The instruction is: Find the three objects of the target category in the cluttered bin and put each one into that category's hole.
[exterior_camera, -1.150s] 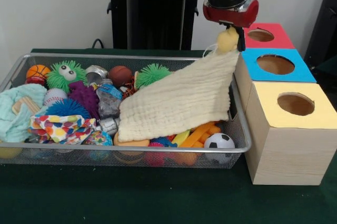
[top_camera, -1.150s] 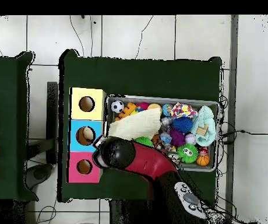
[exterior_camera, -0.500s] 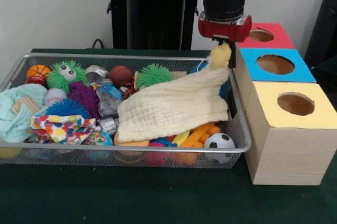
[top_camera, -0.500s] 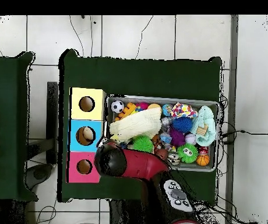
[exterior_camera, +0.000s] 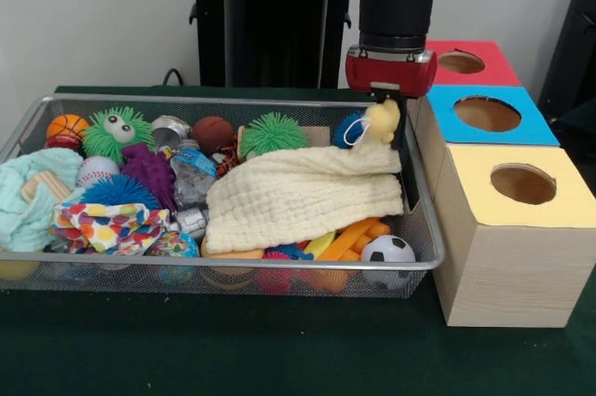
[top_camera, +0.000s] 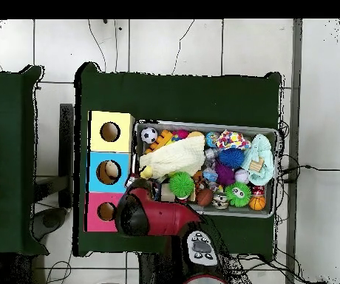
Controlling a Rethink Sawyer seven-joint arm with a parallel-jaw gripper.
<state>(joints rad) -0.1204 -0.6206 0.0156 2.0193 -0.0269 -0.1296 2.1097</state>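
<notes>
Cloth (exterior_camera: 303,193), cream, lies heaped at the bin's (exterior_camera: 223,102) box-side end; my gripper (exterior_camera: 391,126) pinches the small yellow toy at its corner. I'd lift well higher, clearing the rim before swinging toward the blue box (exterior_camera: 484,115).

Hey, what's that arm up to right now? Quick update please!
Tool shut on small yellow toy at cream cloth's corner. Cloth draped over toys in wire bin. Blue box just beside; nothing blocking.

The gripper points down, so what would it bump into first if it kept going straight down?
Most likely the cream cloth, at whose corner the gripper is shut on a small yellow toy. That cloth lies piled right beneath it in the wire bin; depth is hard to judge.
</notes>
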